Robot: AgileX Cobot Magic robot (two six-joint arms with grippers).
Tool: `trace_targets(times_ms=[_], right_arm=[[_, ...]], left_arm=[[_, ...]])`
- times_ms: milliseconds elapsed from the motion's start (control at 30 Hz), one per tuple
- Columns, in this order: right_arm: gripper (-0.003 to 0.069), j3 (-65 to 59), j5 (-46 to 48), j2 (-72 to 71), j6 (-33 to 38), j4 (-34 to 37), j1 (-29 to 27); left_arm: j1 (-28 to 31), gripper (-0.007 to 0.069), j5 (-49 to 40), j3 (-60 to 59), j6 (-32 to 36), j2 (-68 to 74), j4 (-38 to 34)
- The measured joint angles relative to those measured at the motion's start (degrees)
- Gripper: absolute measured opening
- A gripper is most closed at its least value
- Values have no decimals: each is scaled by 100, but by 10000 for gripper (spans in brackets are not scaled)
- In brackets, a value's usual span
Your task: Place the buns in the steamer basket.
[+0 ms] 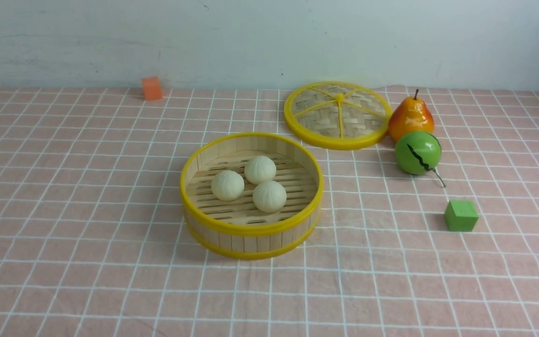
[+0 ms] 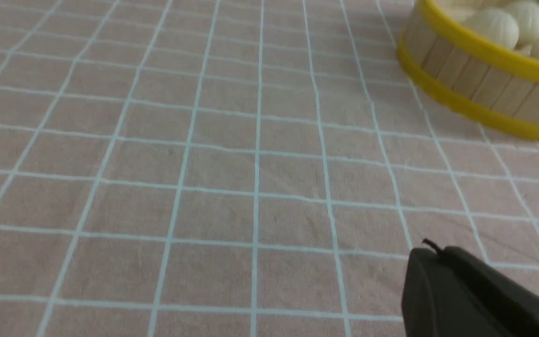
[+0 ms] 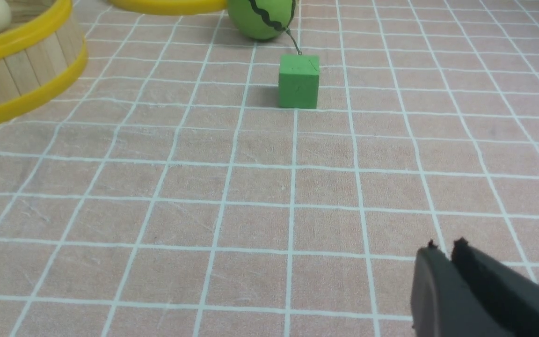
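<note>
The left gripper [image 2: 431, 252] has its black jaws pressed together, holding nothing. The right gripper [image 3: 442, 252] shows only a thin slit between its fingertips, also empty. Both hover above the pink cloth with a white grid [image 1: 87, 187], which runs back to a pale wall [image 1: 251, 37]. The three round cream-white buns [image 1: 253, 183] lie clustered inside the round pale bamboo steamer basket with yellow rims [image 1: 251, 229], well apart from both grippers.

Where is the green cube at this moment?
In the front view the green cube sits on the checked cloth on the robot's right, nearer the robot than the green ball and right of the steamer basket.
</note>
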State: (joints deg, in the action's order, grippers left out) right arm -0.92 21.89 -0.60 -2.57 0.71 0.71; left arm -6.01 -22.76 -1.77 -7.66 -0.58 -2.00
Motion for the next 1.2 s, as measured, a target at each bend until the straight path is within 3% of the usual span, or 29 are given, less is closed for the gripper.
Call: trace_targets(times_ms=[1200], right_arm=[[98, 0, 0, 0, 0, 0, 0]], left_arm=[[0, -14, -4, 0, 179, 0, -85]])
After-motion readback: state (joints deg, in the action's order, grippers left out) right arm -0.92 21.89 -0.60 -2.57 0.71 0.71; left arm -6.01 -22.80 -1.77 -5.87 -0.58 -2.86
